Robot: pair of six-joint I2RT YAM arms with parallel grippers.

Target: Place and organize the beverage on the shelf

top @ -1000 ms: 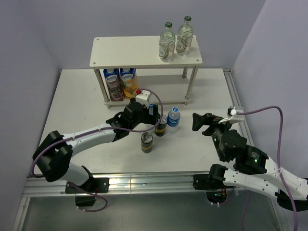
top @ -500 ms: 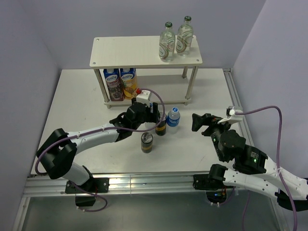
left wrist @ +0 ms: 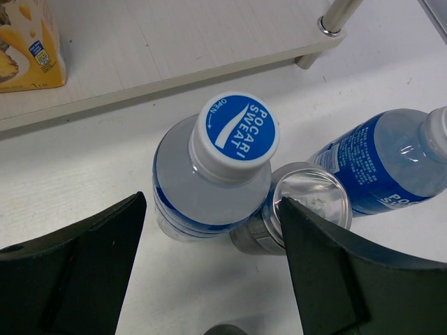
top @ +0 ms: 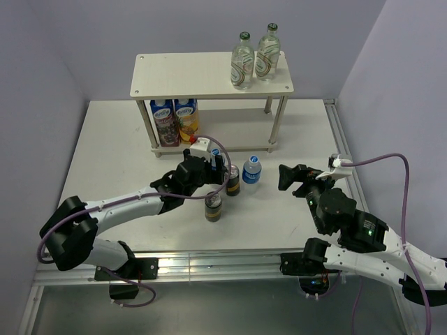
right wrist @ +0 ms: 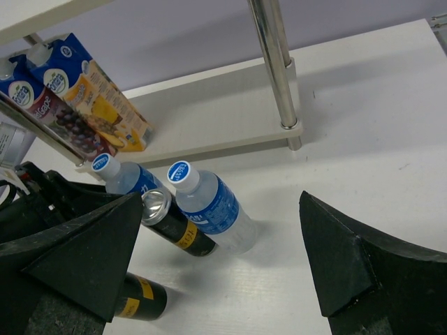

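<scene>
The left gripper (left wrist: 211, 206) is standing open around an upright blue-capped water bottle (left wrist: 235, 132) on the table (left wrist: 70, 174), with one finger on each side. A sliver of table is showing between the left finger and the bottle, and the gripper is not clamping anything. A dark can (left wrist: 311, 199) is sitting close against that bottle, just beside the right finger, and a second water bottle (left wrist: 380, 167) is standing just past the can. All three are standing just in front of the lower board of the shelf (left wrist: 174, 42). A second can (top: 213, 207) is standing nearer the arms. Two green-capped glass bottles (top: 242, 61) are standing at the right end of the top board. The right gripper (top: 292, 176) is hovering wide open and empty, apart from the drinks.
</scene>
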